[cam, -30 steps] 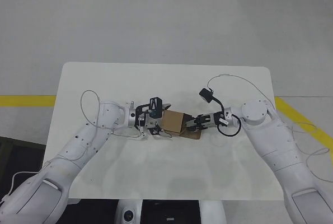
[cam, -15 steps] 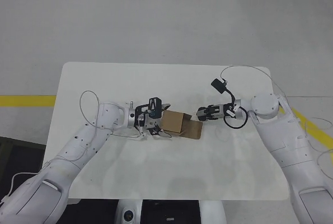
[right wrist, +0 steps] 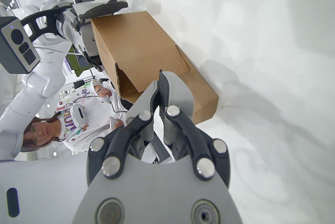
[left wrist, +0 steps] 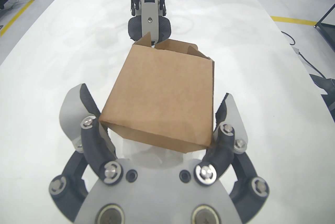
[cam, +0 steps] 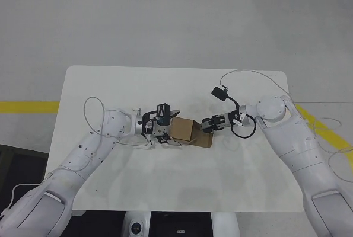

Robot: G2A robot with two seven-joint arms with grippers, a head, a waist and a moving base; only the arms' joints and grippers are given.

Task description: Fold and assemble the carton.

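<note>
- Gripping the carton (cam: pixel 185 129) at mid-frame in the top view, your left gripper (left wrist: pixel 155 95) has its jaws wide open against the box's two sides.
- Your right gripper (right wrist: pixel 160 83) has its jaws pressed together, nothing visibly between them, tips at the carton's open end, just right of centre.
- Your carton is held up above the table (cam: pixel 105 89).

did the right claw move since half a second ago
Yes, the right claw moved in toward the brown cardboard carton, which stayed put.
</note>
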